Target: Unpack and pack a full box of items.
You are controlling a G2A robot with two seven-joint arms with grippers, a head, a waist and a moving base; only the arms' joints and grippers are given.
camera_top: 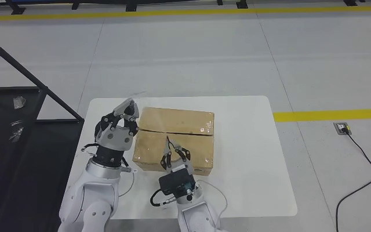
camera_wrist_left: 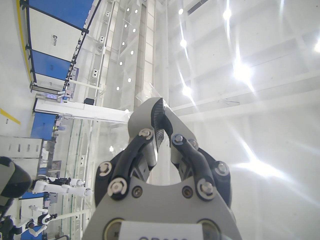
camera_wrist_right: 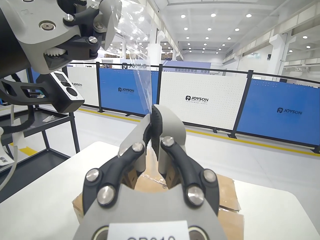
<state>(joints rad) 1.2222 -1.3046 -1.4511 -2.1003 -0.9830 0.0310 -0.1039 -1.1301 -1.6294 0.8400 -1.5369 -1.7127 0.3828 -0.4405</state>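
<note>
The brown cardboard box [camera_top: 185, 122] sits on the white table [camera_top: 249, 168] with its top flaps lying flat and the centre seam visible. The task therefore appears to be at the unsealing stage.

The right gripper [camera_wrist_right: 152, 119] is positioned just above the box lid. Its jaws are closed on the lower end of a strip of clear adhesive tape [camera_wrist_right: 140, 58]. The left gripper [camera_wrist_right: 110, 18] is raised higher, off to the box's side. Its jaws are clamped on the strip's upper end.

Holding both ends keeps the strip stretched between the grippers. This probably stops it from curling back and sticking to the lid or to itself.

The contents are hidden beneath the flaps. Whether any tape is bonded to the seam cannot be determined.
</note>
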